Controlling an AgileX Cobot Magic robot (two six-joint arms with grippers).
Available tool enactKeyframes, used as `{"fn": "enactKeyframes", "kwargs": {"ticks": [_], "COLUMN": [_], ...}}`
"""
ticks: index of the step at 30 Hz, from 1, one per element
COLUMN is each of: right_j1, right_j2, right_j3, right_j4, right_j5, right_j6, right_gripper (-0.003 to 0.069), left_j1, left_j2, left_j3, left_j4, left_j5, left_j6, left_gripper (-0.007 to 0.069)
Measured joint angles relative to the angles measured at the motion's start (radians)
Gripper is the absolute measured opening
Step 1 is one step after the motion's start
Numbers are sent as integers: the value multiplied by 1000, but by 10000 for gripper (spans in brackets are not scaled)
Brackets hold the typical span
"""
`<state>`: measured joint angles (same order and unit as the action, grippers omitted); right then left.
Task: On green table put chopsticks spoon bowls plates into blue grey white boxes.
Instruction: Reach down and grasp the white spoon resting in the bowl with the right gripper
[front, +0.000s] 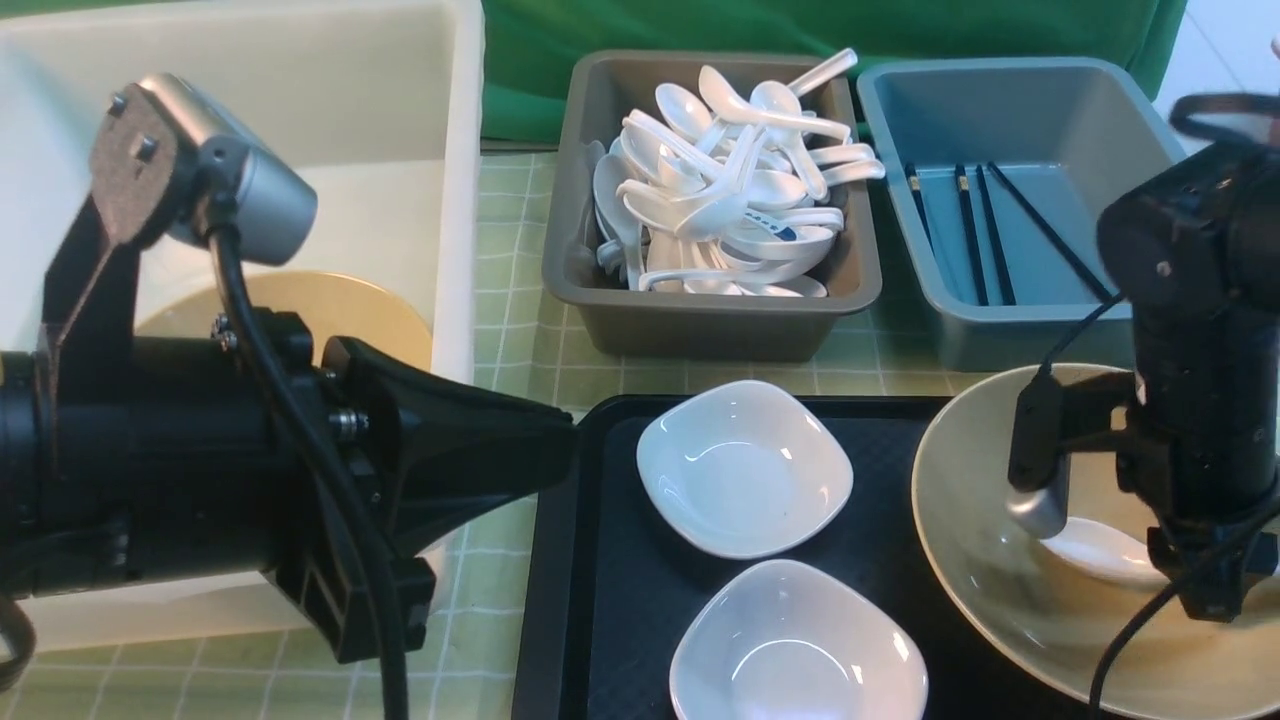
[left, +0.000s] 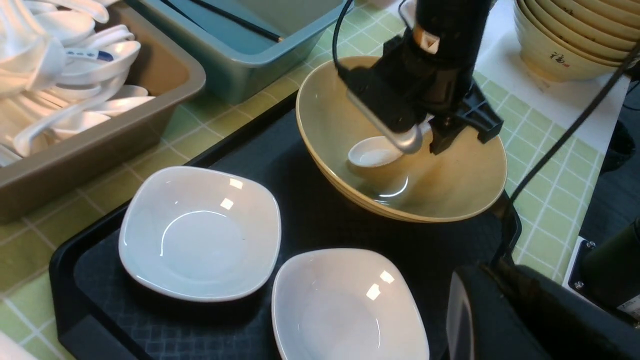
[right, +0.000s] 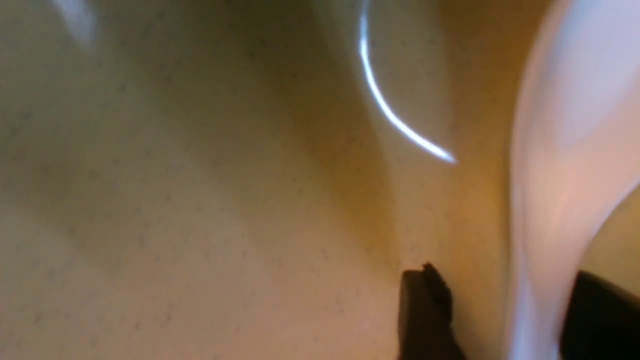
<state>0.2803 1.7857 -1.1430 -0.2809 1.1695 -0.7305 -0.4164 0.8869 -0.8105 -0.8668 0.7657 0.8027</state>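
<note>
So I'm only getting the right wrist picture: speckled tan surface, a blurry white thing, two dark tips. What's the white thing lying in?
Observer: A white spoon, and it lies in a big tan bowl, most of whose round rim the left wrist view shows.
Visitor: Oh, a bowl! Is anything else near it?
Observer: Yes, two small white bowls share the black tray with it.
Visitor: And where do spoons end up?
Observer: Probably in the grey box: it already holds a heap of white spoons, while the blue box beside it has chopsticks.
</note>
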Motion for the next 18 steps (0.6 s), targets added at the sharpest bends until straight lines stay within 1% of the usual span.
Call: {"fn": "enactKeyframes", "kwargs": {"ticks": [1, 2, 3, 5, 10, 13, 15, 16, 18], "right_j1": [0, 0, 0, 0, 0, 0, 0, 0, 0], "right_j2": [7, 8, 8, 8, 8, 8, 11, 12, 31], "right_j3": [-4, -14, -28, -60, -226, -339, -435, -440, -487], "right_j4": [0, 2, 4, 12, 110, 226, 416, 429, 553], "right_j5": [0, 0, 0, 0, 0, -10, -129, -141, -271], "right_j6": [0, 5, 17, 25, 28, 29, 29, 29, 29], "right_gripper": [220, 160, 142, 150, 152, 152, 152, 152, 152], "left_j1": [0, 0, 0, 0, 0, 0, 0, 0, 0], "left_j2": [-4, -7, -9, -12, -21, -23, -23, -23, -23], "left_j3": [0, 0, 0, 0, 0, 0, 0, 0, 0], "left_j4": [0, 0, 0, 0, 0, 0, 0, 0, 1], "left_j5": [0, 0, 0, 0, -2, -3, -11, -13, -23], "left_j6": [0, 0, 0, 0, 0, 0, 0, 0, 0], "left_gripper": [-2, -2, -2, -2, -2, -2, -2, -2, -2]}}
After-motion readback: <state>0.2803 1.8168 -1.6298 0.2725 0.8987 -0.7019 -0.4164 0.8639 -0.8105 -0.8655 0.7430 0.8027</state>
